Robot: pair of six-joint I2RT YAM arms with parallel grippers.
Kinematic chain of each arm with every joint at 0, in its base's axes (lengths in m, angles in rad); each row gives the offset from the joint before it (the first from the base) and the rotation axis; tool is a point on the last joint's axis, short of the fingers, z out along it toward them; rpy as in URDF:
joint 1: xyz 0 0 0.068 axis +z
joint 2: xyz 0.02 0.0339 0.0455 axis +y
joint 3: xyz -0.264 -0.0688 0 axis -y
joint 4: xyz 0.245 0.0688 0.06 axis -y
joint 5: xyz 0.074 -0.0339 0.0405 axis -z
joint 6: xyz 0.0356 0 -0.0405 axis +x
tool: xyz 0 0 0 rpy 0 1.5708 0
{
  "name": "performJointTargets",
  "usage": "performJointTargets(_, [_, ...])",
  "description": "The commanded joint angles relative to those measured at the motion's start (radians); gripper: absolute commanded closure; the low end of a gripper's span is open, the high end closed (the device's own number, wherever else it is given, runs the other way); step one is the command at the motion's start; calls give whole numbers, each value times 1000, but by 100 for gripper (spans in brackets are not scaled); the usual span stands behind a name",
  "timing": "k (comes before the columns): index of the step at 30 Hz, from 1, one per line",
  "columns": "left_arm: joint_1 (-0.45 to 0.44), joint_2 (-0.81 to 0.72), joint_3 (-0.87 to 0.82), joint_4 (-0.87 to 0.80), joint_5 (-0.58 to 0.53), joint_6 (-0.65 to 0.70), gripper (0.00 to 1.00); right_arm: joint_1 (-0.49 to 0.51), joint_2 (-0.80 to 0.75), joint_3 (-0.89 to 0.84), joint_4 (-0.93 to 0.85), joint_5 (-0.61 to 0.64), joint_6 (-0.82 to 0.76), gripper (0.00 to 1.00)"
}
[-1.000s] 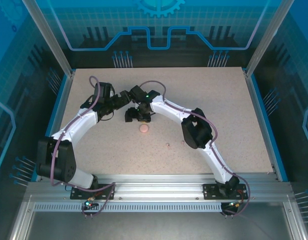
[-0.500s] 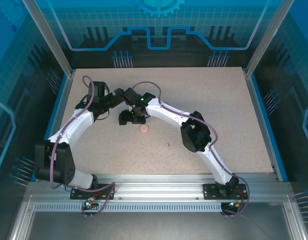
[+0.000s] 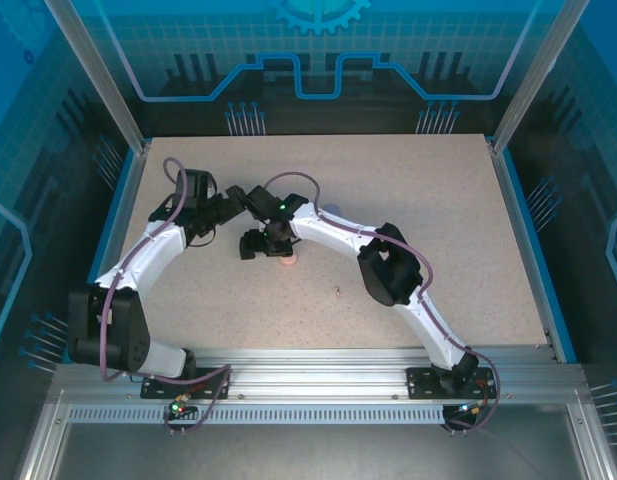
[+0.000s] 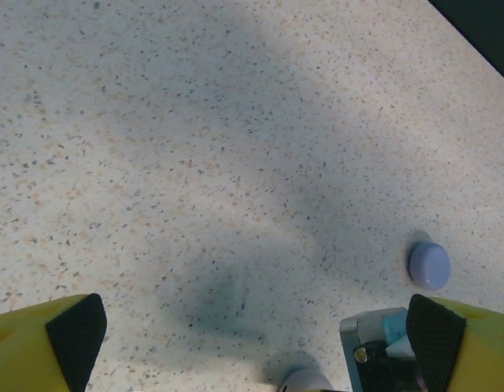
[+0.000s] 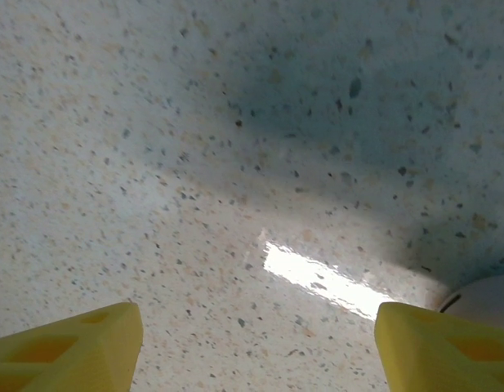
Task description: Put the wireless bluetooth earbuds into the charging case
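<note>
The right fingers (image 3: 260,243) hang low over the tabletop (image 3: 438,220), spread fairly wide with only bare surface between them. The pink disc (image 3: 289,262), likely a charging case, lies just outside them. The right wrist view catches a pale rounded edge (image 5: 490,298) beyond the finger on that view's right side, probably this same disc. The left fingers (image 3: 236,205) stand as wide as they go and are empty, with a pale purple disc (image 4: 430,265) just ahead of the finger on the right of their own view. The one earbud (image 3: 336,292) I can make out is a tiny speck well apart from both pairs of fingers, on the near side of the pink disc, and too small to tell its colour. This looks like an approach, with nothing picked up yet. To do it well, the right fingers need to shift sideways until the target sits centred between the tips, then come down square before closing, because something this flat or small slips out of a skewed pinch. Narrowing the gap first would help with the earbud. The two arms are close together, so one ought to wait while the other works
</note>
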Motion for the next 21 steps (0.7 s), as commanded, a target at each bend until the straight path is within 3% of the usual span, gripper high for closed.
performJointTargets(1, [-10, -56, 19, 77, 71, -21, 1, 34, -6, -70, -46, 21, 12, 24])
performJointTargets(7, [-10, -59, 16, 79, 72, -26, 1, 29, -53, -151, -28, 27, 4, 24])
performJointTargets(21, [-10, -59, 20, 99, 100, -41, 1, 15, -350, -332, 37, 44, 31, 23])
